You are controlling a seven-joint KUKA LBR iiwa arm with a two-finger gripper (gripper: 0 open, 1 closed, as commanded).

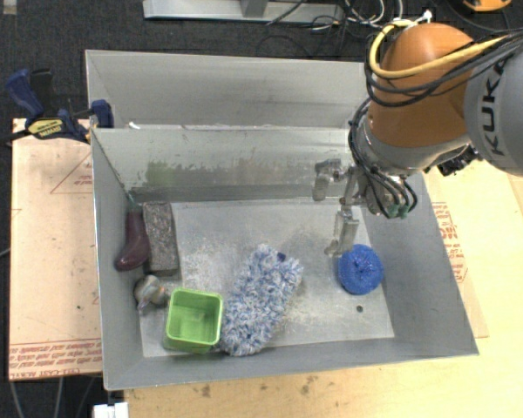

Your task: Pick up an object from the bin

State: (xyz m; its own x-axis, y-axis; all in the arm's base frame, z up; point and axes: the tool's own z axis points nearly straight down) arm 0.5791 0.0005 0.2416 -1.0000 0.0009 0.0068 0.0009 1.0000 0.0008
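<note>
My gripper (336, 212) hangs at the right side of the bin, above the floor, and stands open with nothing between its two metal fingers. The lower fingertip (341, 244) is just up and left of a round blue scrubber ball (360, 270), close to its edge; I cannot tell whether they touch. A fuzzy blue-and-white duster mitt (260, 300) lies further left, in the bin's front middle, apart from the gripper.
A green square cup (193, 320) sits at the front left beside the mitt. A grey block sponge (160, 236), a dark purple piece (133, 244) and a small grey object (150, 292) lie along the left wall. Bare floor lies below the back wall.
</note>
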